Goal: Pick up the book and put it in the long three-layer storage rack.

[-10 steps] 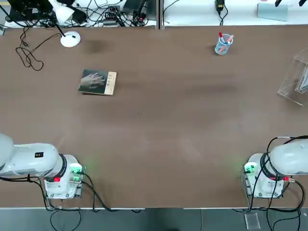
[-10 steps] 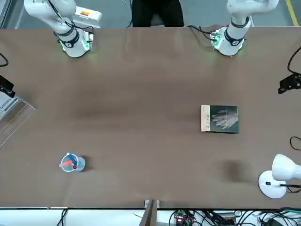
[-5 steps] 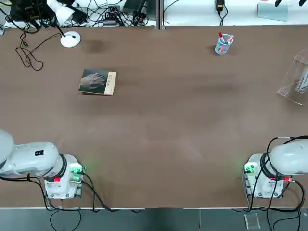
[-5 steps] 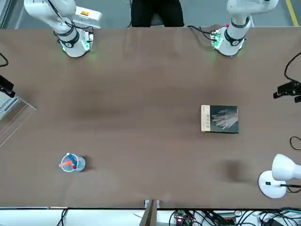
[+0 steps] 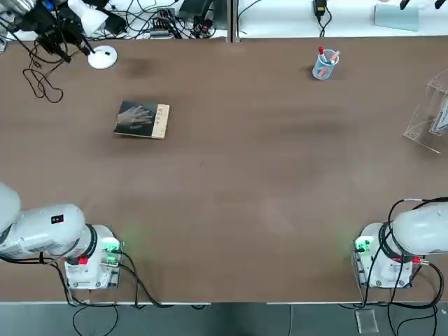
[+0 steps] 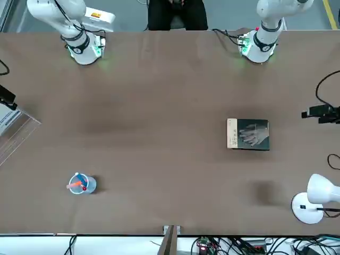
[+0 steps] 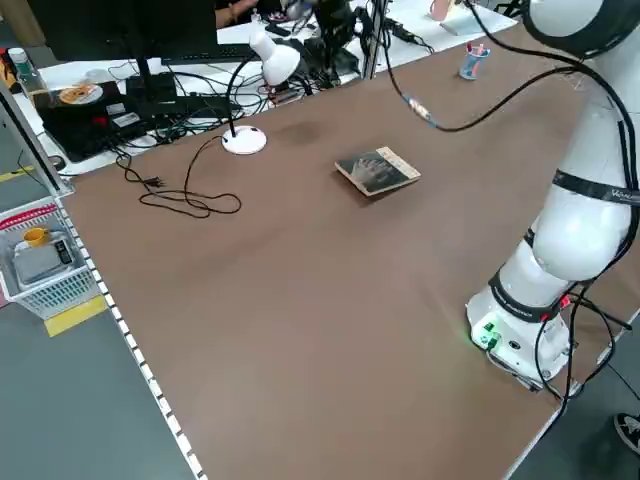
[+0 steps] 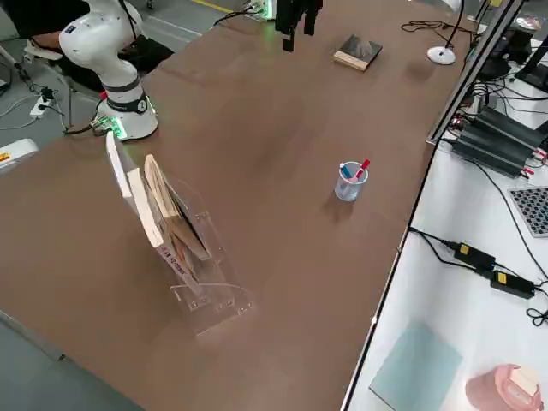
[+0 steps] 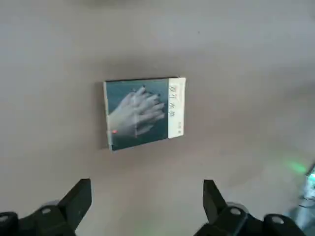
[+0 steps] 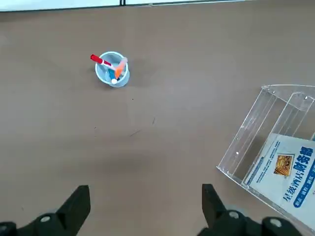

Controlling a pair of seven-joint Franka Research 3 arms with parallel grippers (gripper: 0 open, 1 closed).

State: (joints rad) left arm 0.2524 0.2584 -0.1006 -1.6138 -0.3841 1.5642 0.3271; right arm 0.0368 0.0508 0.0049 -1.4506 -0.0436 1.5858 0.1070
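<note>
Overhead, left gripper wide open, empty, above book; bare table all round.

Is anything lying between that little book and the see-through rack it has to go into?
Nothing visible does. The book lies flat on the table's left part and the rack stands at the far right edge, with bare brown tabletop between them. The pen cup stands farther back, off that line.
</note>
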